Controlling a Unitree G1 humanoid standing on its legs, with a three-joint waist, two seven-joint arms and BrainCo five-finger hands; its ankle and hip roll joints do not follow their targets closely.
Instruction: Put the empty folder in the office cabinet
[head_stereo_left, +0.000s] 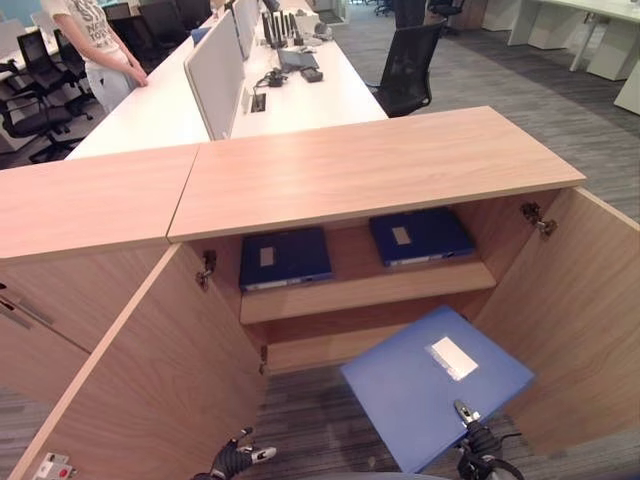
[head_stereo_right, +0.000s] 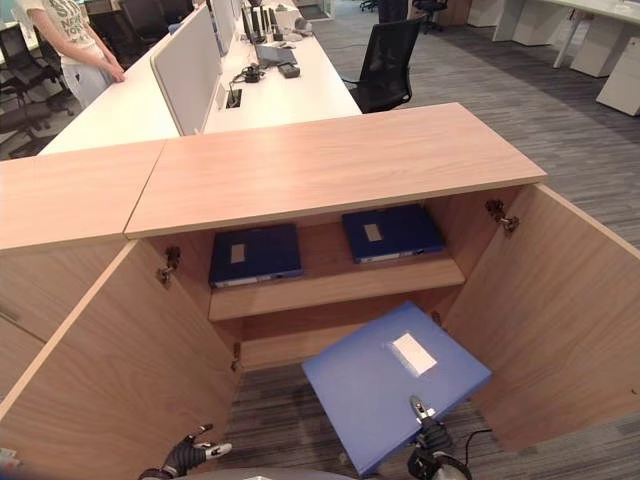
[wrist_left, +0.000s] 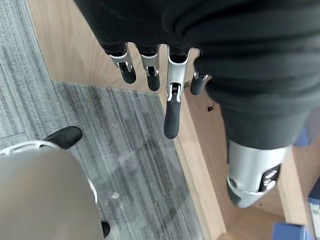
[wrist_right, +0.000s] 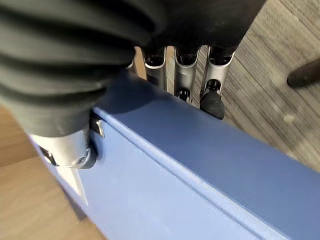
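Observation:
A blue box folder (head_stereo_left: 425, 385) with a white label hangs tilted in front of the open cabinet's lower bay (head_stereo_left: 310, 345). My right hand (head_stereo_left: 468, 416) grips its near edge from below, thumb on top and fingers (wrist_right: 212, 102) curled under its spine. Two more blue folders (head_stereo_left: 285, 256) (head_stereo_left: 420, 235) lie flat on the cabinet's shelf (head_stereo_left: 365, 292). My left hand (head_stereo_left: 236, 456) hangs low by the left door, fingers (wrist_left: 172, 107) relaxed and holding nothing.
Both cabinet doors stand open: the left door (head_stereo_left: 150, 380) and the right door (head_stereo_left: 575, 310) flank the opening. A wooden top (head_stereo_left: 370, 165) covers the cabinet. Behind it are white desks (head_stereo_left: 300, 95), an office chair (head_stereo_left: 410, 65) and a standing person (head_stereo_left: 100, 50).

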